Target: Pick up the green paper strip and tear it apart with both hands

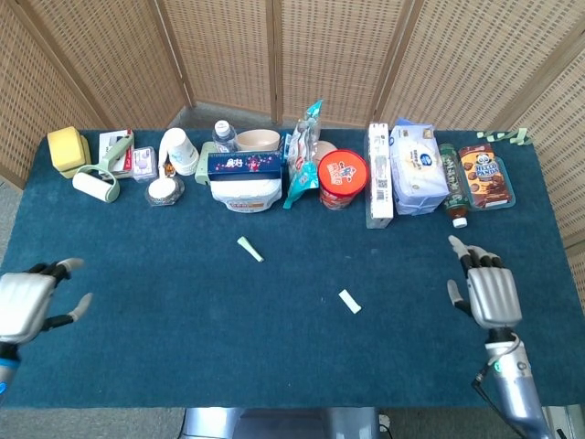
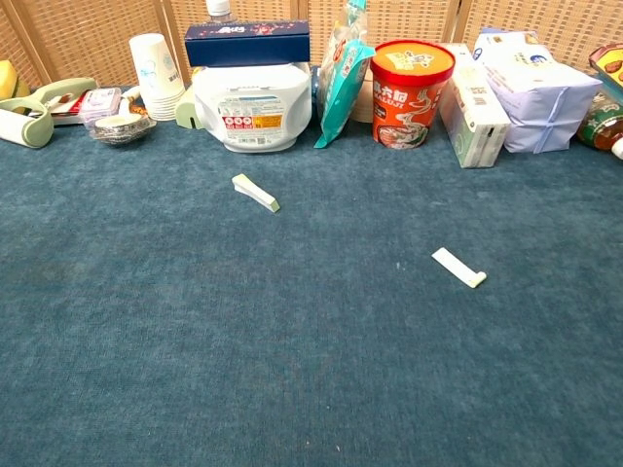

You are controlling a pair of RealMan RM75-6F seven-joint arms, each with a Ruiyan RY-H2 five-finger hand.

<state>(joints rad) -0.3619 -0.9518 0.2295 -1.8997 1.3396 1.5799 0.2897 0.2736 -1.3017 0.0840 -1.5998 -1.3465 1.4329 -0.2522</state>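
Resting on the blue cloth well apart, two green paper pieces (image 1: pixel 249 249) (image 1: pixel 349 301) lie slantwise, both already torn, I judge; my left hand (image 1: pixel 26 304) and right hand (image 1: pixel 490 293) hover at opposite table edges, fingers spread, holding nothing, right nearer the second piece.

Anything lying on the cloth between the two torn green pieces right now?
Nothing: in both the head view and the chest view, only bare blue cloth runs between the left piece and the right piece.
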